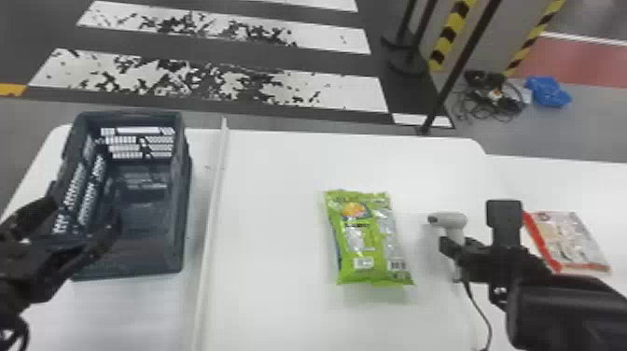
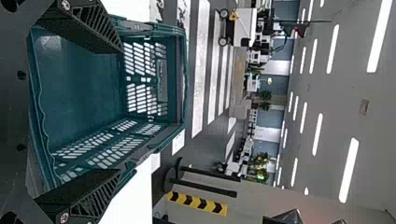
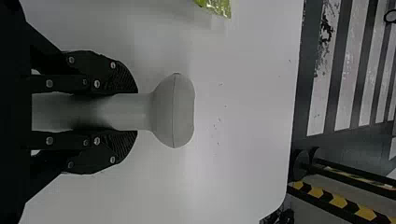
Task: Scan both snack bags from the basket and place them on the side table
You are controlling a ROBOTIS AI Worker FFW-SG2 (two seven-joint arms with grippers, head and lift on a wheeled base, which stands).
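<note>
Nearest, at lower right of the head view: right arm [image 1: 560, 310], cut off by the edge, blocking the near edge of the red-and-white snack bag [image 1: 571, 240] on the side table [image 1: 555, 184]. Just left, right gripper [image 1: 451, 246] clamped on the grey scanner [image 1: 453, 218], part of the handle covered. Right of centre, green snack bag [image 1: 373, 242] flat on the white table [image 1: 280, 163], cut off at the top of the right wrist view. At lower left, left gripper [image 1: 83, 217], fingers apart, hiding some of the basket [image 1: 183, 228]. Between basket and green bag, raised strip [image 1: 212, 210]; upper right, blue bundle [image 1: 548, 91] beside tangled cables [image 1: 490, 100].
</note>
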